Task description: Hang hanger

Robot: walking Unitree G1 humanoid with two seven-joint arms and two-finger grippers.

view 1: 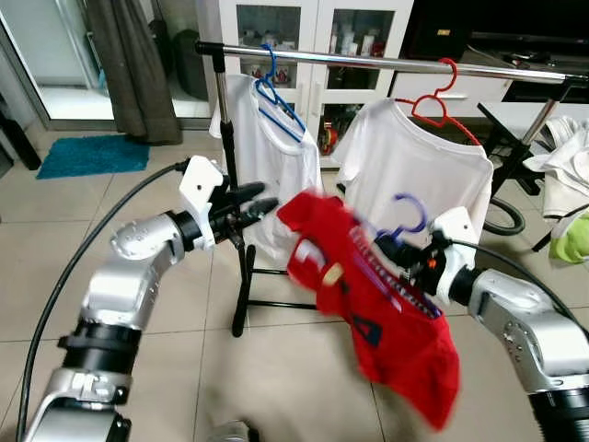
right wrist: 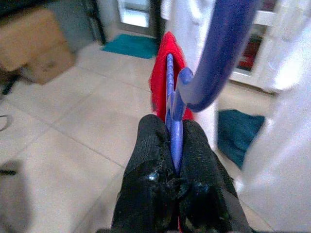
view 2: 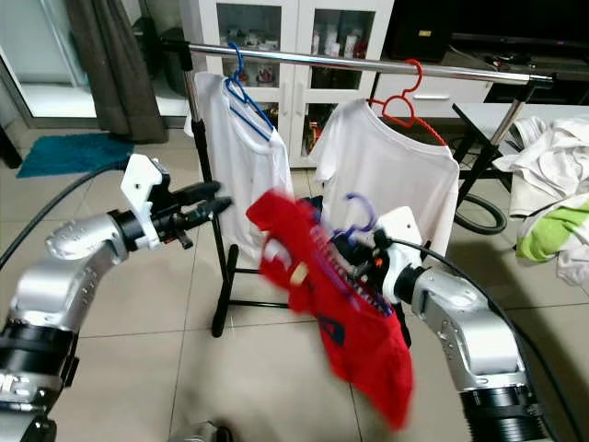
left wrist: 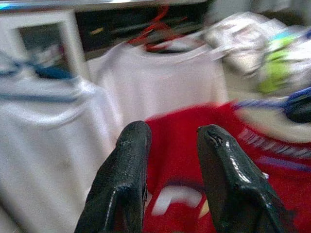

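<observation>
My right gripper [right wrist: 176, 145] has its fingers clamped on the purple hanger [view 1: 405, 227] carrying the red shirt [view 1: 368, 304], near of the rail [view 1: 368, 61]. Left gripper [view 1: 253, 203] empty, fingers apart. I'd lift the hook above the rail, aiming between the white shirts.

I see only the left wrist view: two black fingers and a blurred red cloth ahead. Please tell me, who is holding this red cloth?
Observer: The right gripper holds it, fingers shut on the purple hanger that carries the red shirt.
Operator: Is the hanger already on a rail?
Observer: No. The metal rail is above and behind it; the hook is free.
Operator: Is there space on the rail?
Observer: Two white shirts hang there, on a blue hanger and a red hanger, with a gap between them.
</observation>
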